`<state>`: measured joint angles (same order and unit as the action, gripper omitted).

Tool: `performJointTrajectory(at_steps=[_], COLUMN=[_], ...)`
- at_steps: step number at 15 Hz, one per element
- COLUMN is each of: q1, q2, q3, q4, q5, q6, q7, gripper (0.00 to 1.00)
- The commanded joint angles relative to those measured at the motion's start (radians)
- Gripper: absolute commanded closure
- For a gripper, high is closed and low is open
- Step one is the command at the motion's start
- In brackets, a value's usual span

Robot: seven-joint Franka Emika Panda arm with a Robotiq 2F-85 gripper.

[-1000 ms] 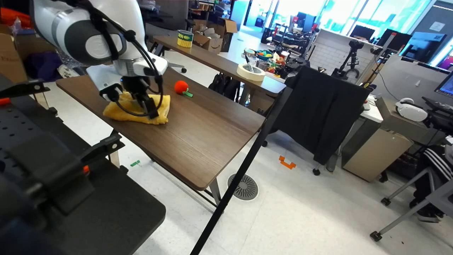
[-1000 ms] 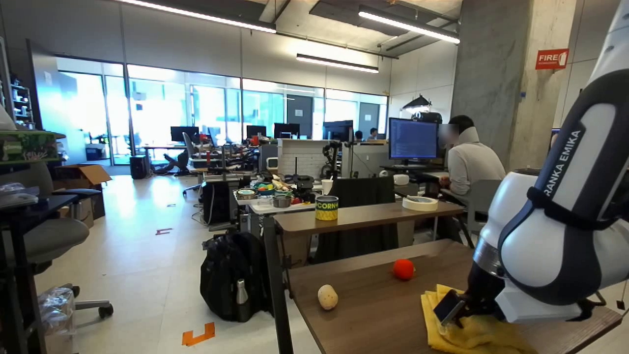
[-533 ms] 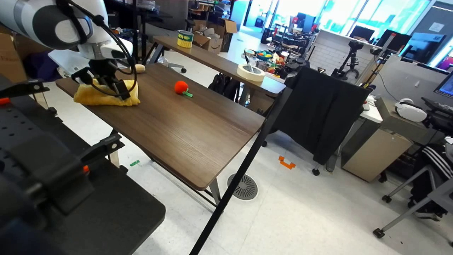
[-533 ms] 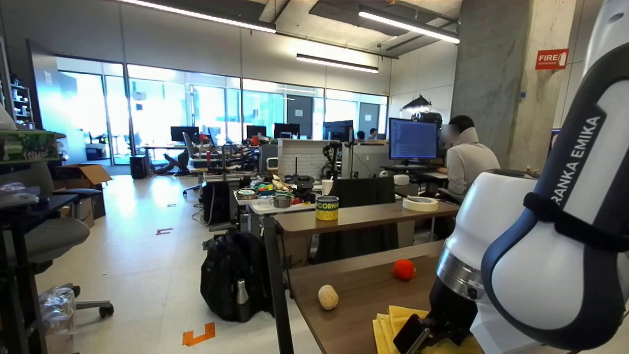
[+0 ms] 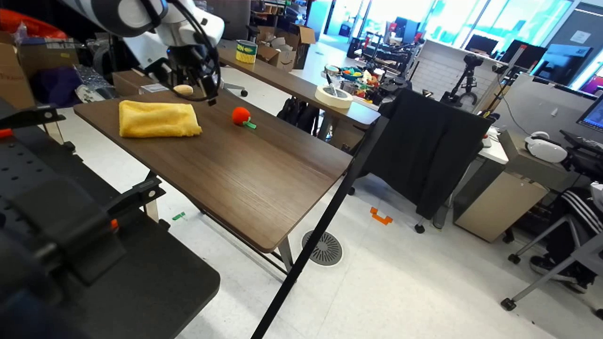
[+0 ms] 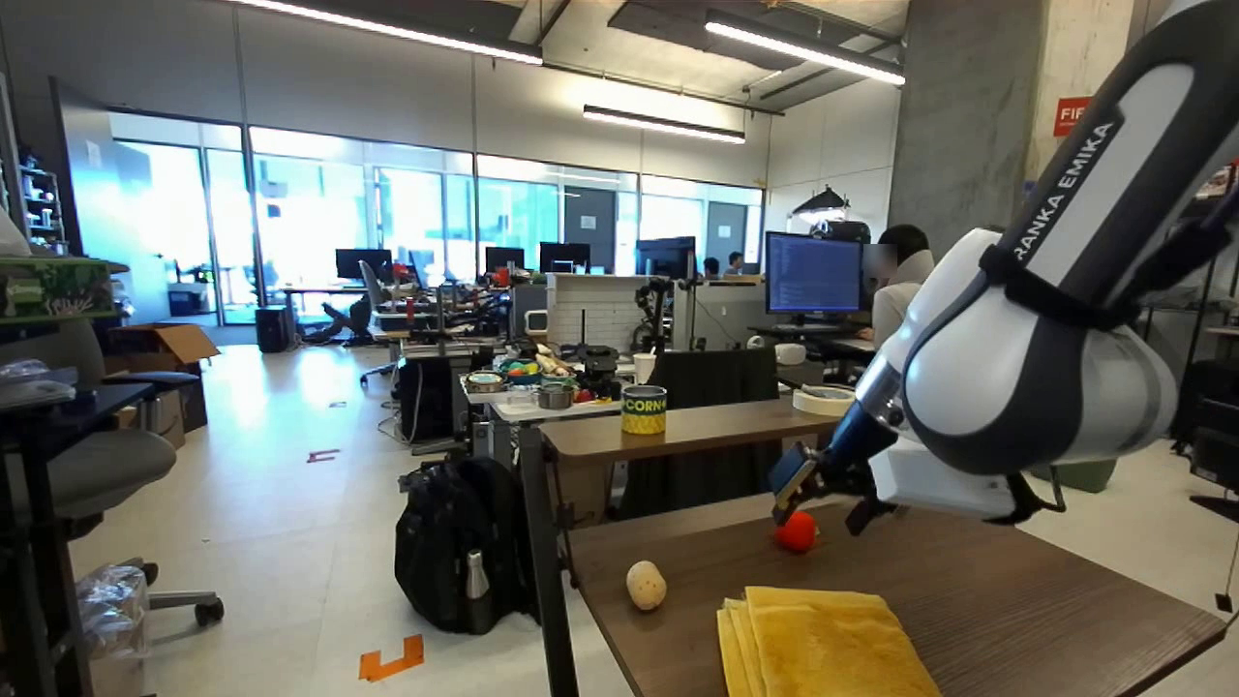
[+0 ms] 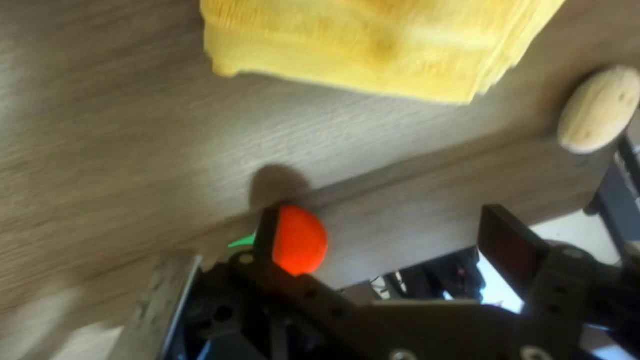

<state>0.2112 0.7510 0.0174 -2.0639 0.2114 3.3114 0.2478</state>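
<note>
My gripper (image 7: 381, 222) is open above the wooden table, its jaws wide apart and nothing between them. In the wrist view one of its fingers (image 7: 268, 232) covers part of a round red-orange toy (image 7: 302, 240) with a green strip; no contact is evident. That toy (image 5: 240, 116) rests on the table in both exterior views, just below the gripper (image 6: 823, 503) in an exterior view. A folded yellow towel (image 5: 158, 119) lies flat on the table, apart from the gripper. Beyond the towel sits a pale, potato-like object (image 6: 646, 586), also visible as an oval (image 7: 599, 110) in the wrist view.
A narrower raised shelf (image 6: 716, 426) runs along the table's side, bearing a corn can (image 6: 644, 409) and a tape roll (image 5: 333, 96). A black post (image 5: 311, 245) rises near the table's end. A dark backpack (image 6: 465, 547) stands on the floor.
The towel shifted along the table together with the gripper over the first half second. Since then my gripper has risen off it and swung over toward the red-orange toy, leaving the towel behind.
</note>
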Motion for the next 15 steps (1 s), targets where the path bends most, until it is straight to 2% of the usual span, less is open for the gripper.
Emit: performJointTrajectory(at_steps=[1, 6, 11, 15], q1=[-0.039, -0.012, -0.016, -0.032], q2=[0.054, 0.192, 0.331, 0.392], q3=[-0.047, -0.146, -0.141, -0.116], q4=[0.177, 0.431, 0.643, 0.749], q5=[0.070, 0.081, 0.056, 0.043], q6=[-0.060, -0.245, -0.421, -0.542], q7=[0.057, 0.156, 0.235, 0.249], gripper=[0.00, 0.00, 0.00, 0.00])
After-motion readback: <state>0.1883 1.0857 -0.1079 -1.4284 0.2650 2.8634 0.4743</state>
